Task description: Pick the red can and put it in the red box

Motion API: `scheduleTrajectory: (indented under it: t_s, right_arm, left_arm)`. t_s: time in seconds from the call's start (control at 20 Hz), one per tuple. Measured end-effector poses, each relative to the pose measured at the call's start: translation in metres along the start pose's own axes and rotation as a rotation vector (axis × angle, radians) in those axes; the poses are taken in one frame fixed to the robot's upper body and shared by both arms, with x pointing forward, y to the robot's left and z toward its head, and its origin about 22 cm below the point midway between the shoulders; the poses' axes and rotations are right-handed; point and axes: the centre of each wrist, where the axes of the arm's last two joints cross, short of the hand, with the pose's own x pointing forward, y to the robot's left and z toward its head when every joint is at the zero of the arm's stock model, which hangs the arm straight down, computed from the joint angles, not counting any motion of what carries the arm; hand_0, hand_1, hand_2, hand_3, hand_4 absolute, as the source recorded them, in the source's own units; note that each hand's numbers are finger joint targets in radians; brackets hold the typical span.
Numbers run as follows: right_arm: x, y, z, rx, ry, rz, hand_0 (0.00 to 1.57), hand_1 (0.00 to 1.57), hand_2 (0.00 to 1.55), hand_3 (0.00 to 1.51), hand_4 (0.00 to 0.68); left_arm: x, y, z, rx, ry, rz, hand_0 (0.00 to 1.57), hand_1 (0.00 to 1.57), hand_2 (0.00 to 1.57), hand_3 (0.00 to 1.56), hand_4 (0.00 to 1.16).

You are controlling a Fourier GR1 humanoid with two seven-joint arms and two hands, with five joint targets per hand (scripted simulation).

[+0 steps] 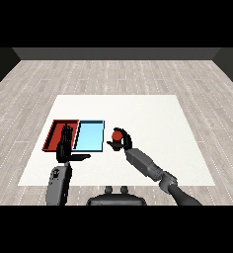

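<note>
Risk sits mainly in the crossing: seen from the head, the small red cylindrical can [118,135] is curled inside the right robot hand [124,142], just right of the shallow light blue tray [90,123] on the white desk [153,118], while the shallow red tray [55,127] lies beyond the blue one. Releasing early would likely land the can in the wrong tray. The left robot hand [65,144], fingers straight and holding nothing, stands over the red tray's near edge and could block the placement.
</note>
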Motion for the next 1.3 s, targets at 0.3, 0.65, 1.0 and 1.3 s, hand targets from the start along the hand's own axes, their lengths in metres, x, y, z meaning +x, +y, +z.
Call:
scheduleTrajectory:
  t_s: [0.3,0.65,1.0,1.3]
  right_arm:
    - [0.002,0.002,-0.004,-0.023,-0.005,0.058,1.48,1.48,1.44,1.39,0.598]
    - [0.014,0.011,-0.013,-0.006,-0.061,0.108,1.43,1.43,1.43,1.37,0.623]
    - [0.037,0.023,-0.017,0.023,-0.171,0.133,1.43,1.43,1.43,1.38,0.622]
    - [0.064,0.023,-0.014,0.033,-0.254,0.12,1.45,1.45,1.43,1.39,0.655]
  left_arm:
    - [0.001,-0.001,-0.009,-0.001,-0.002,-0.003,0.0,0.0,0.0,0.0,0.0]
    - [0.003,-0.005,-0.001,-0.019,0.008,0.005,0.0,0.0,0.0,0.0,0.0]
    - [0.001,-0.022,0.002,-0.055,0.018,0.012,0.0,0.0,0.0,0.0,0.0]
    - [0.003,-0.035,-0.003,-0.101,0.05,0.023,0.0,0.0,0.0,0.0,0.0]
